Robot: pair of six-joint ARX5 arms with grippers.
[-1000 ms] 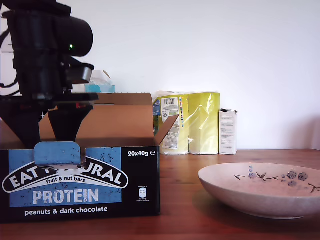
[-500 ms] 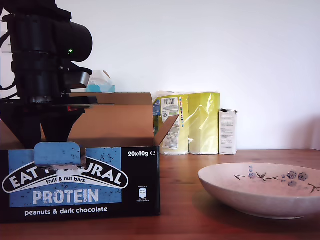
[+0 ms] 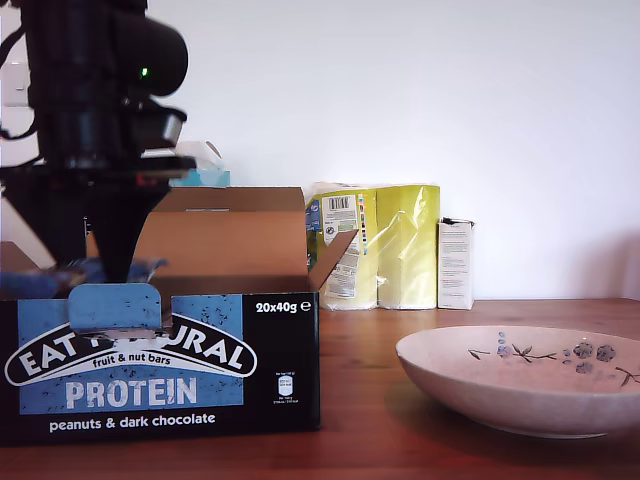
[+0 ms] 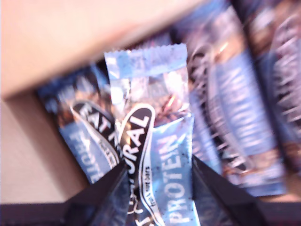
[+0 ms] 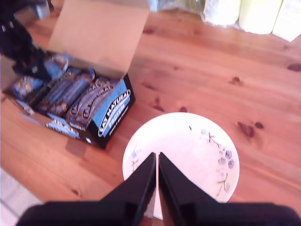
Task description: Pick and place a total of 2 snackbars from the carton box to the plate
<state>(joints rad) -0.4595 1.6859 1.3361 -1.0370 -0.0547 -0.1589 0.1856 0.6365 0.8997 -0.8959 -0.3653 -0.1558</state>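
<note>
my first gripper (image 3: 88, 268): matte black all over, bulky rounded housing (image 3: 150, 55) with a small green led (image 3: 143, 72), thin black cable (image 3: 10, 48) off the side, wedge-shaped fingers (image 4: 101, 197). my second gripper (image 5: 156, 155): same black, fingers taper to points.

**Materials and finishes, as observed**

Carton box (image 3: 225, 245): plain brown cardboard, matt on the flaps. The printed front is seen to be smoother, with a faint sheen.
Snackbar (image 4: 162, 141): thin glossy film wrapper, bright highlights noted, end seal crimped in a saw-tooth.
Plate (image 3: 500, 395): glazed ceramic, smooth, finely speckled, softly shiny.
Table (image 5: 197, 70): wood, grain and dark knots shown, light reflected as from a varnish.
Yellow package (image 3: 400, 245): shiny, wrinkled plastic film.
White carton (image 3: 455, 263): matt paperboard.
</note>
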